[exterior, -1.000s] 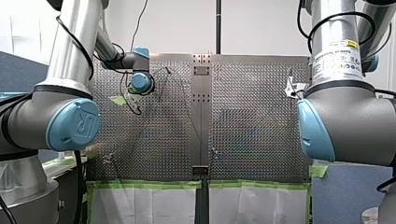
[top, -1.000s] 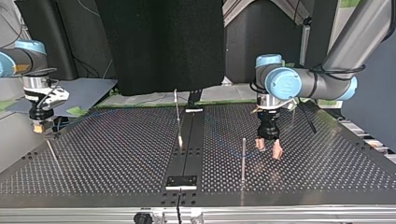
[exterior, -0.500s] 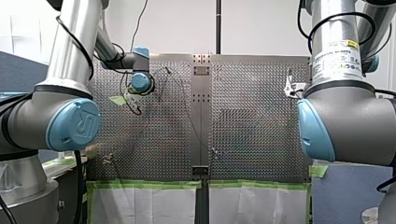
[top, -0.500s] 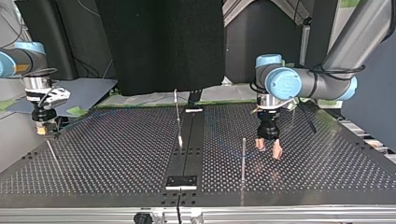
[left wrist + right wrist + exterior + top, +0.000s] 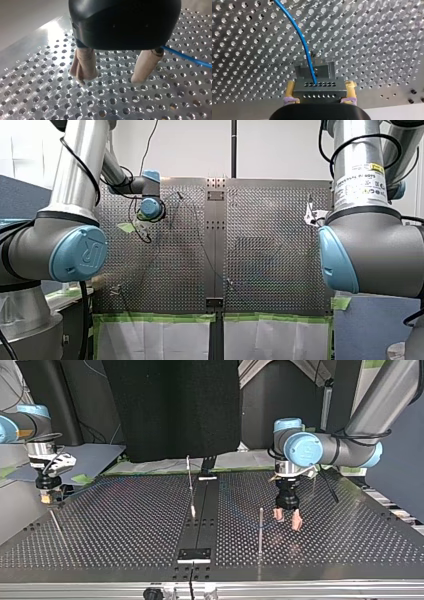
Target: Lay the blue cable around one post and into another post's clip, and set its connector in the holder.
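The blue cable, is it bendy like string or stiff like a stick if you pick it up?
Probably bendy: the blue cable sweeps in a smooth curve away from the connector in my right gripper. It looks thin, so likely light, yet springy enough to hold that arc.

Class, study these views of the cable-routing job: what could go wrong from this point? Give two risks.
1. My right gripper holds the connector right by the holder; slightly off line, it may catch on the holder's walls instead of seating.
2. My left gripper is open with the blue cable running outside its fingers; closing here would probably miss it.
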